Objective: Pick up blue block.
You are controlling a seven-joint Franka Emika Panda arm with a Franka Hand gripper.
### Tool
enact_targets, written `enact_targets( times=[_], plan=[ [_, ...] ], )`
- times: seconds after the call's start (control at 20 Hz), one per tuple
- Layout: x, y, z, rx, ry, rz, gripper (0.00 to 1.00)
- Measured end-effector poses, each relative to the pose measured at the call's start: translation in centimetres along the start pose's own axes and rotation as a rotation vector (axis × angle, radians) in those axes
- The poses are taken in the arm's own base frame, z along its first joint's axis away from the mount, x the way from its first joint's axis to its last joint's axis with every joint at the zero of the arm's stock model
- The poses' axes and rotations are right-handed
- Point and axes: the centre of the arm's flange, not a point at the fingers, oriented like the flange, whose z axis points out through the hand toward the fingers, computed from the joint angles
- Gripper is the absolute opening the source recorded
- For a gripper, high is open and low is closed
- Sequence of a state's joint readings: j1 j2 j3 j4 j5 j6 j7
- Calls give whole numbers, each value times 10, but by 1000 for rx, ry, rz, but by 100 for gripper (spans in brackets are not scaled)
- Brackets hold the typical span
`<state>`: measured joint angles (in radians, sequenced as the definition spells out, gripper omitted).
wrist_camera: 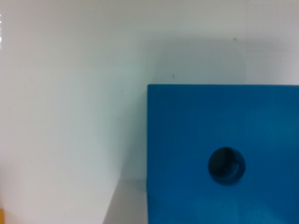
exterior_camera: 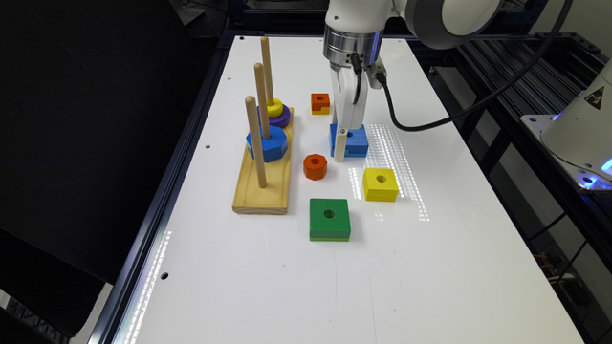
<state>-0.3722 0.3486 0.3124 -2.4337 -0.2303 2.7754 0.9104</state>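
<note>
Nearest lies a green block [exterior_camera: 329, 219]; beyond it a yellow block [exterior_camera: 380, 184] and an orange nut [exterior_camera: 315, 166]; further back the blue block [exterior_camera: 355, 140] rests on the white table [exterior_camera: 296, 286], the gripper [exterior_camera: 340, 150] down against it; whether the jaws grip it cannot be told.

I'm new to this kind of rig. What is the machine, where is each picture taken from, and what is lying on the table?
A white robot arm reaches down over a white table. One camera stands off the arm; the other rides on its wrist. The arm's tool is down at the flat square blue wooden block, seen close with its round hole in the wrist view. I cannot tell if it grips. Nearby lie yellow, green and orange blocks, plus a wooden peg stand.
</note>
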Motion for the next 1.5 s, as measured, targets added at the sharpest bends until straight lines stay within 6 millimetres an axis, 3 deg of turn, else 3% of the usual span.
enact_targets(
  times=[0.8,1.15,1.5],
  plan=[
    [0,0,0,1,1,0,0],
    [-2,-5,-34,-9,25,0,0],
    [-3,-5,-43,-9,37,1,0]
  ],
)
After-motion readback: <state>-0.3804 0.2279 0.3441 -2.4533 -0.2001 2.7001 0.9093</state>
